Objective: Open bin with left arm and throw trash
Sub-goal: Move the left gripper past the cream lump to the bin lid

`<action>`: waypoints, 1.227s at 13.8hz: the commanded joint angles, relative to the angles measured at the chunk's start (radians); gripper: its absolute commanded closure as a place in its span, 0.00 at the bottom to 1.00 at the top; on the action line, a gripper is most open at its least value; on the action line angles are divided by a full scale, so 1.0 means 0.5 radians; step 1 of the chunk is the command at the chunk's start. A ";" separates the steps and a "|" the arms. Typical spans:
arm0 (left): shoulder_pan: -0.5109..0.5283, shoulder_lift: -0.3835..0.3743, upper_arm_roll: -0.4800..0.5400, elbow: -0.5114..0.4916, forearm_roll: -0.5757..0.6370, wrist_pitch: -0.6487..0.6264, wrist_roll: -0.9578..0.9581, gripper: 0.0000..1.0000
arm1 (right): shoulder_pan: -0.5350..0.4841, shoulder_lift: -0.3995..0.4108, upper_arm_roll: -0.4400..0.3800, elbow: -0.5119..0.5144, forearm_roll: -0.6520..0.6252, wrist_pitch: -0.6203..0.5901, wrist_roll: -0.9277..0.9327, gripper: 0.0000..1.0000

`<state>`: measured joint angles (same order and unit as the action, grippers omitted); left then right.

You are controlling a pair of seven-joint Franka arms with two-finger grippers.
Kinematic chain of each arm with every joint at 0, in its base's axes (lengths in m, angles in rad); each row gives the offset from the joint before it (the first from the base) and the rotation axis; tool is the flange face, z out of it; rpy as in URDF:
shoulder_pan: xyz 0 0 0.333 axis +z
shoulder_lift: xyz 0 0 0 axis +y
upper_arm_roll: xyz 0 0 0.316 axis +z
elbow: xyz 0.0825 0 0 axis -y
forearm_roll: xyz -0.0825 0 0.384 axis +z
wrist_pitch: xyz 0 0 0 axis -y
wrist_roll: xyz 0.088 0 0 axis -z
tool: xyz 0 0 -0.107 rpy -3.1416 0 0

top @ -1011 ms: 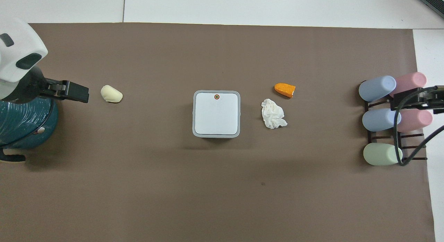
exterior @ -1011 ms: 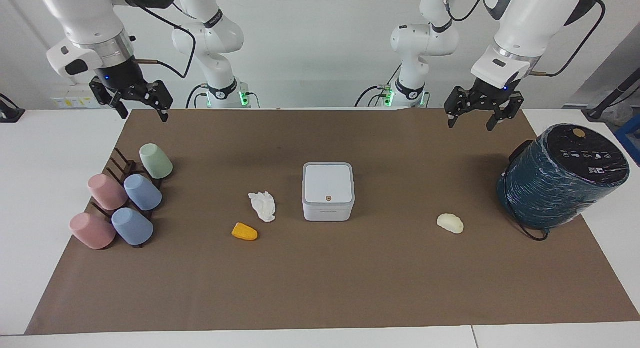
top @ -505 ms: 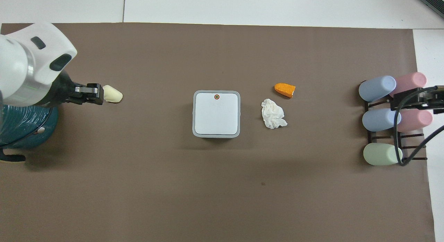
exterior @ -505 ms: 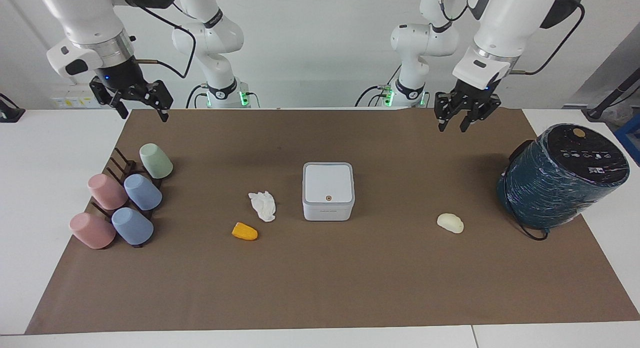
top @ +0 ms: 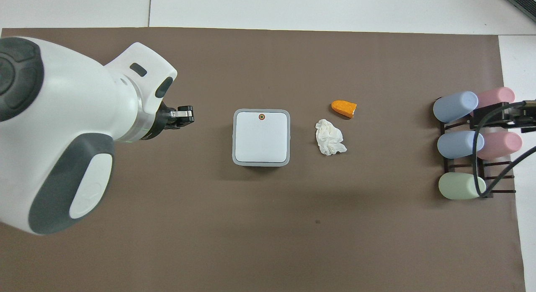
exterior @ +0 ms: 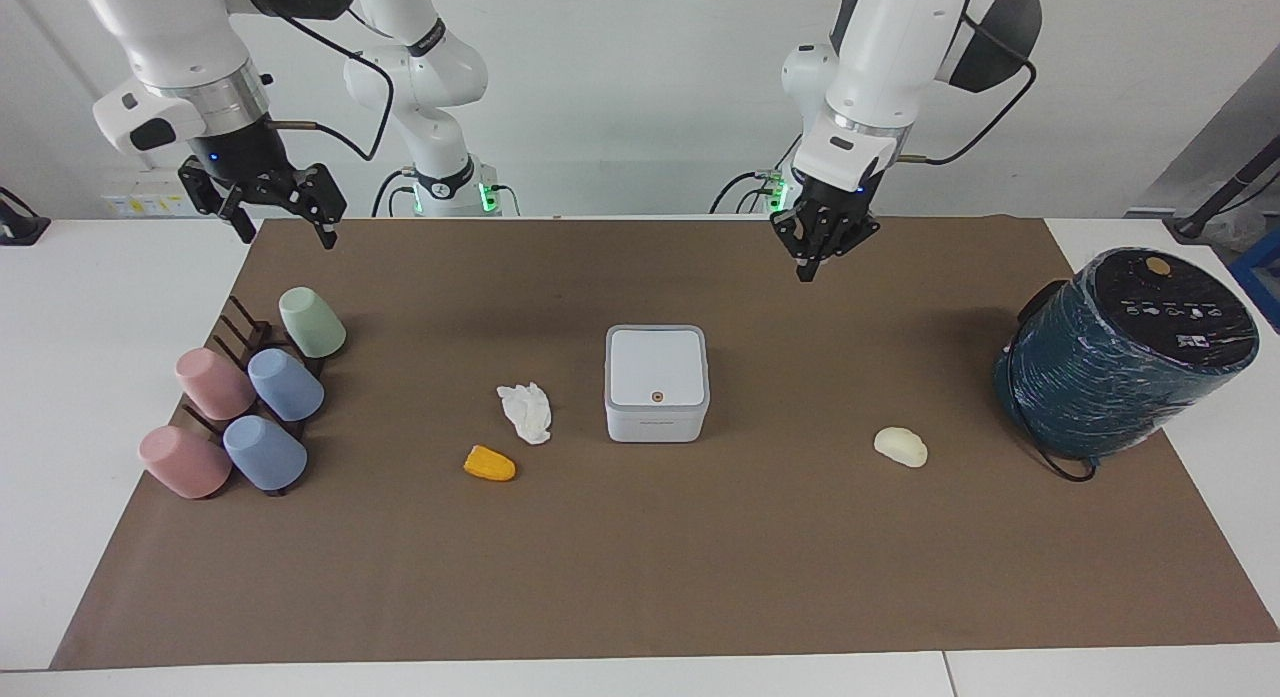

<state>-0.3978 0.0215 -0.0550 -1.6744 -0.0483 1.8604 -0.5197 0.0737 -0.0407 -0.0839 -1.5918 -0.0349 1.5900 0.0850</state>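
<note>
The bin point(exterior: 656, 382) point(top: 261, 137) is a small white square box in the middle of the brown mat, with its lid down. The trash lies on the mat. A crumpled tissue point(exterior: 526, 412) point(top: 330, 137) and an orange corn chunk point(exterior: 489, 464) point(top: 344, 108) lie beside the bin toward the right arm's end. A cream lump point(exterior: 900, 447) lies toward the left arm's end and is hidden under the arm in the overhead view. My left gripper point(exterior: 808, 267) point(top: 188, 114) hangs shut and empty over bare mat beside the bin. My right gripper point(exterior: 280, 222) waits open above the cup rack.
A dark-teal wrapped cylinder point(exterior: 1125, 352) stands at the left arm's end of the mat. Several pastel cups point(exterior: 250, 407) point(top: 458, 141) lie on a dark rack at the right arm's end. The right arm's cable hangs over the rack.
My left gripper has shut. It has swung from beside the cylinder toward the middle of the mat, closer to the bin. The right arm has not moved.
</note>
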 commanded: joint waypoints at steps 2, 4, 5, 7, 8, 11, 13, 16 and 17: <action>-0.121 0.082 0.027 -0.167 -0.118 0.356 -0.230 0.99 | -0.012 -0.066 0.008 -0.111 -0.004 0.072 -0.001 0.00; -0.174 0.156 0.027 -0.201 -0.155 0.512 -0.350 0.99 | -0.012 -0.075 0.008 -0.139 -0.004 0.078 -0.001 0.00; -0.198 0.166 0.027 -0.228 -0.185 0.568 -0.356 0.99 | -0.012 -0.075 0.008 -0.142 -0.004 0.081 0.002 0.00; -0.220 0.190 0.027 -0.277 -0.250 0.687 -0.375 0.98 | -0.012 -0.078 0.008 -0.163 -0.004 0.133 0.002 0.00; -0.226 0.190 0.027 -0.308 -0.268 0.746 -0.390 0.98 | -0.012 -0.078 0.008 -0.170 -0.004 0.146 0.002 0.00; -0.262 0.190 0.027 -0.424 -0.345 0.957 -0.396 0.95 | -0.006 -0.081 0.008 -0.179 -0.004 0.149 0.014 0.00; -0.269 0.193 0.027 -0.483 -0.394 1.028 -0.396 0.95 | -0.003 -0.081 0.008 -0.185 -0.004 0.149 0.005 0.00; -0.266 0.196 0.027 -0.489 -0.468 1.038 -0.393 0.95 | -0.003 -0.084 0.008 -0.194 -0.004 0.149 0.011 0.00; -0.266 0.199 0.027 -0.495 -0.495 1.056 -0.393 0.95 | -0.003 -0.084 0.008 -0.194 -0.004 0.149 0.011 0.00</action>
<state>-0.5165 0.1384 -0.0557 -1.8919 -0.2618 2.3565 -0.7085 0.0735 -0.0533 -0.0840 -1.6501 -0.0349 1.6371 0.0850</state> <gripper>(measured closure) 0.952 0.000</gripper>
